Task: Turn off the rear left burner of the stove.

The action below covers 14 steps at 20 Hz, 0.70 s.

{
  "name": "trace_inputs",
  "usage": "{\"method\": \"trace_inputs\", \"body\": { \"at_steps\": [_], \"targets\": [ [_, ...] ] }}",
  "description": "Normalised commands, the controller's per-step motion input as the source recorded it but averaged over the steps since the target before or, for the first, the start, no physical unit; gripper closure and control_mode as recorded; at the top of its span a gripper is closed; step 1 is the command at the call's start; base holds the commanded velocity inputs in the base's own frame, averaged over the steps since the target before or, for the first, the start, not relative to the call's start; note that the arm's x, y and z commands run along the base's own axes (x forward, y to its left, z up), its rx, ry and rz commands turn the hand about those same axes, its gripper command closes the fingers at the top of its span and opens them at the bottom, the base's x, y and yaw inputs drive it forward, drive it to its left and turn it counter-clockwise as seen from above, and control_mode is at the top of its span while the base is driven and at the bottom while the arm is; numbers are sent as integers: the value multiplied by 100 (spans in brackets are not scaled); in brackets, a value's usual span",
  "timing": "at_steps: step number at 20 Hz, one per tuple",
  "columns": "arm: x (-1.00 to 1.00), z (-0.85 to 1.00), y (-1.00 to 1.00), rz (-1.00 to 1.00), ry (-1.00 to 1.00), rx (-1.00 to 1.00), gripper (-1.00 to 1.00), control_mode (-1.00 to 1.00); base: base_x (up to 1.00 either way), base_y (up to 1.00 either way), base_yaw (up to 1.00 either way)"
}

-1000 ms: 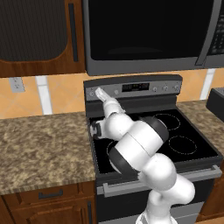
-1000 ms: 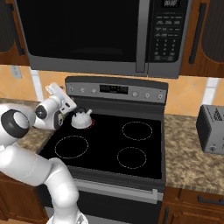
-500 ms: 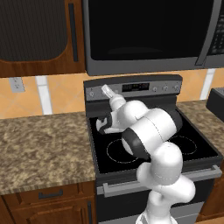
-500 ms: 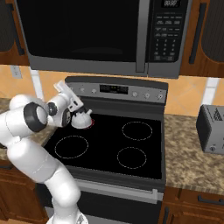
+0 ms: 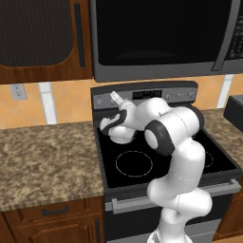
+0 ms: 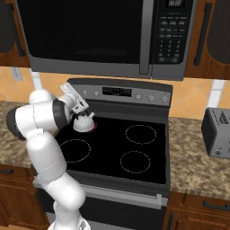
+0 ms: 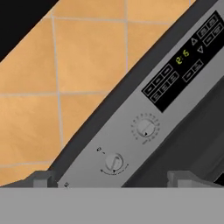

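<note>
The stove [image 5: 110, 163] [image 6: 108, 144] has a black glass top and a grey back panel with knobs. The rear left burner [image 6: 91, 130] shows a red glow at its rim, mostly hidden under a white kettle. My gripper [image 5: 114, 97] [image 6: 68, 89] [image 7: 113, 179] hovers just in front of the panel's left end, open, with nothing between its fingertips [image 7: 43, 179]. In the hand view, two round knobs [image 7: 113, 162] [image 7: 145, 128] sit straight ahead, and the dark display [image 7: 183, 57] lies beyond them.
A black microwave [image 5: 156, 38] [image 6: 90, 36] hangs close above the stove. Granite counters [image 5: 47, 156] [image 6: 197, 166] flank it, with a toaster [image 6: 218, 132] on the right one. An orange tiled wall [image 7: 87, 65] backs the panel.
My elbow has swung up and over the cooktop, while the hand crept slightly right along the panel's left end. The jaws stayed open.
</note>
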Motion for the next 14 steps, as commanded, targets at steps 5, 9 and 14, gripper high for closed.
{"method": "trace_inputs", "body": {
  "at_steps": [5,9,14],
  "targets": [
    [20,-22,24,1,0,0,-100,-100,0,0,0],
    [18,-20,32,1,0,0,-100,-100,0,0,0],
    [3,-27,-3,0,0,0,-100,-100,0,0,0]
  ]
}}
